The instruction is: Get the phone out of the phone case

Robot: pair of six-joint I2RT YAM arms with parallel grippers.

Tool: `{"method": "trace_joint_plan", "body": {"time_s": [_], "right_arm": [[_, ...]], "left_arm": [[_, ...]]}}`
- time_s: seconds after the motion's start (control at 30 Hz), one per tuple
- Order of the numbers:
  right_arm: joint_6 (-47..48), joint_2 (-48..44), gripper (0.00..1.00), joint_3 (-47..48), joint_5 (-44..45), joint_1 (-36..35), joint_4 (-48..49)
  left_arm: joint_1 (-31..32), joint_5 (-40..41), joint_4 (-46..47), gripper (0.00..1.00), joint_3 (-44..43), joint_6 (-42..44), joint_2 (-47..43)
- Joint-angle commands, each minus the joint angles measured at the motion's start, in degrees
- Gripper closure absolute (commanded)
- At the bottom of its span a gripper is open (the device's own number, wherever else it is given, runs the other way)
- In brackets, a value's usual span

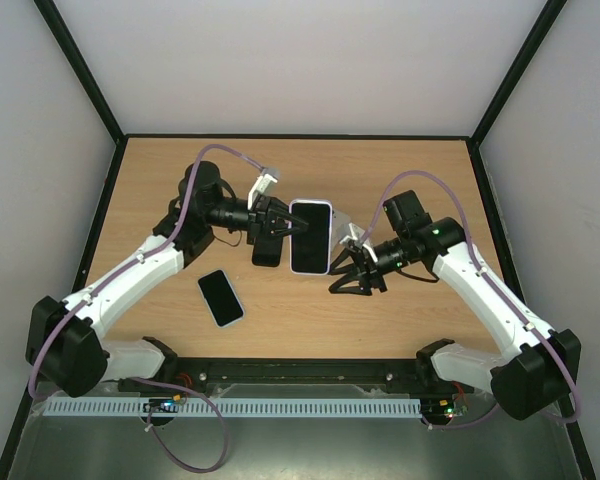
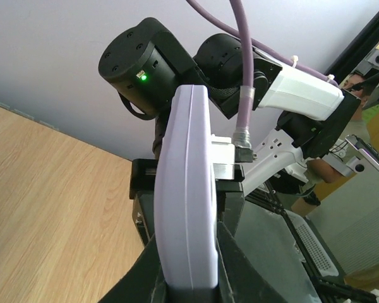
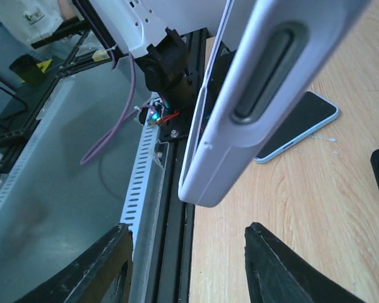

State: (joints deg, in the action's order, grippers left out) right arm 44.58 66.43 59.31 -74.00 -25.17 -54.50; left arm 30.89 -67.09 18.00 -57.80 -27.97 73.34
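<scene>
Looks not done yet, with another phone point(image 1: 220, 297) flat on table point(image 1: 400, 330), phone still in case point(image 1: 310, 237) clamped in left gripper point(image 1: 280, 228), right gripper point(image 1: 342, 278) apart, empty.

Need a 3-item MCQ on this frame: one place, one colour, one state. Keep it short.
1. Where is the loose phone?
A) propped against the back wall
B) flat on the table, near the left arm
C) on the metal rail

2. What colour is the shell of the phone case?
A) pale lavender
B) red
C) green

3. What state is the right pincer in?
A) shut on the case
B) shut on nothing
C) open, holding nothing

Answers:
1 B: the top view shows it lying on the wood beside the left arm.
2 A: both wrist views show a lavender shell, clamped by the left pincer.
3 C: its fingers stand apart with nothing between them.
</scene>
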Motion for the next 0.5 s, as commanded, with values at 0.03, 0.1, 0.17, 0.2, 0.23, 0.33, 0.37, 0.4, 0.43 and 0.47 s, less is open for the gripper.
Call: {"method": "trace_joint_plan", "body": {"time_s": [0.03,0.1,0.17,0.2,0.23,0.33,0.37,0.4,0.43,0.47], "right_arm": [[-11.57,-0.79,0.50,0.08,-1.27,-0.23,9.21],[-17.17,-1.00,0.51,-0.58,-0.14,-0.23,13.35],[-15.59,-0.60,0.53,0.21,-0.36,-0.23,11.56],[-14.61,-0.34,0.55,0.73,-0.74,-0.23,10.23],[-13.49,-0.12,0.57,1.35,-1.32,-0.23,8.93],[-11.51,0.13,0.60,1.70,-1.35,-0.23,7.48],[-10.86,0.10,0.60,1.53,-1.13,-0.23,7.40],[-10.23,0.10,0.61,1.33,-0.82,-0.25,7.32],[-9.75,0.10,0.62,1.14,-0.56,-0.23,7.25],[-9.32,0.18,0.63,0.96,-0.13,-0.23,7.30]], "left_arm": [[0.39,-0.14,5.12,0.97,0.45,-1.94,-0.08],[0.85,0.74,5.05,0.97,0.37,-2.42,0.11],[1.25,1.27,5.03,0.97,0.40,-2.40,0.06],[1.34,1.32,5.03,0.97,0.52,-2.44,0.02],[1.40,1.26,5.04,0.97,0.52,-2.48,-0.02],[1.37,0.83,4.63,0.97,0.44,-2.49,-0.26],[1.38,0.62,4.22,0.97,0.23,-2.45,-0.22],[1.42,0.41,3.71,0.97,-0.03,-2.29,-0.15],[1.42,-0.13,3.23,0.97,-0.31,-2.15,-0.01],[1.39,-0.60,2.56,0.97,-0.59,-2.00,0.02]]}}
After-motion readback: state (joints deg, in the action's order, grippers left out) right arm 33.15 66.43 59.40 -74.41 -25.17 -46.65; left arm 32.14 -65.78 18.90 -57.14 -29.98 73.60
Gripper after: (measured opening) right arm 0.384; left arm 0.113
